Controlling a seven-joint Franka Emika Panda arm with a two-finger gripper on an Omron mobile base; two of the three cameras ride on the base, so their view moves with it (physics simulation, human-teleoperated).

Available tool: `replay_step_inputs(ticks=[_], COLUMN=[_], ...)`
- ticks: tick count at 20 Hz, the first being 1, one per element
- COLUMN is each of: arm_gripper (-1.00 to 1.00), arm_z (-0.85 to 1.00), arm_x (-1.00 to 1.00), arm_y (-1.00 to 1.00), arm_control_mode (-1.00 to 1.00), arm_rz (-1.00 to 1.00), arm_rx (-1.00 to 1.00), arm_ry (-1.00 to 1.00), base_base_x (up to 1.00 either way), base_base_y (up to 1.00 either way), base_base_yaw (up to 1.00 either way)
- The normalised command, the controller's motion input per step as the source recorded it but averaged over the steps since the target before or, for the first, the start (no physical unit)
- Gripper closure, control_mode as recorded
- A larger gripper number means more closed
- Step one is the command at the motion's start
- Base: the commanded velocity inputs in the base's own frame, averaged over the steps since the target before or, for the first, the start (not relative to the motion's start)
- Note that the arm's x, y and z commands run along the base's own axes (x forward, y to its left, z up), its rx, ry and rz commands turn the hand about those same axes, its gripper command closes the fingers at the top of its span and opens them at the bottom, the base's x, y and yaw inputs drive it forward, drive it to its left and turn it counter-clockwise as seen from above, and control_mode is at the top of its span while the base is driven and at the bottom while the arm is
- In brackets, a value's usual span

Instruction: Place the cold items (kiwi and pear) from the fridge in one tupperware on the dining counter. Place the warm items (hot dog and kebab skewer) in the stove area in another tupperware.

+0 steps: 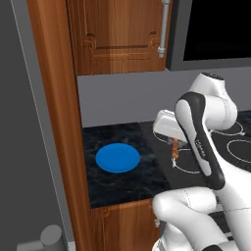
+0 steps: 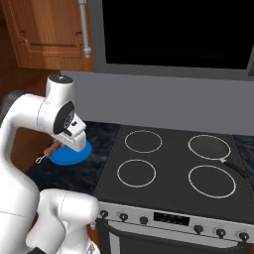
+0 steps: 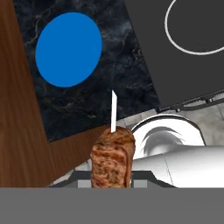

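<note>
One blue plate (image 1: 117, 158) lies on the dark marble counter (image 1: 122, 184), left of the stove (image 2: 173, 173). Right of the plate and raised above the counter's edge by the stove, the gripper (image 1: 174, 146) is pinched tight on the kebab skewer (image 3: 112, 159), whose pale stick points away from the hand.

Apart from the small white FRANKA mark on the robot arm, no readable text, labels, brands or numbers stand on anything in these views.
</note>
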Motion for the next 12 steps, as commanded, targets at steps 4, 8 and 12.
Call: replay_step_inputs(ticks=[4, 8, 12], arm_gripper=[1.00, 1.00, 1.00], arm_z=[0.07, -0.01, 0.00], arm_x=[-0.01, -0.03, -0.35], arm_y=[-0.05, 0.00, 0.00], arm_control_mode=[-1.00, -1.00, 1.00], arm_rz=[-0.01, 0.00, -0.01], arm_rx=[0.00, 0.00, 0.00], arm_ry=[0.00, 0.03, -0.02], base_base_x=[0.00, 0.00, -0.23], base_base_y=[0.00, 0.00, 0.00], base_base_yaw=[0.00, 0.00, 0.00])
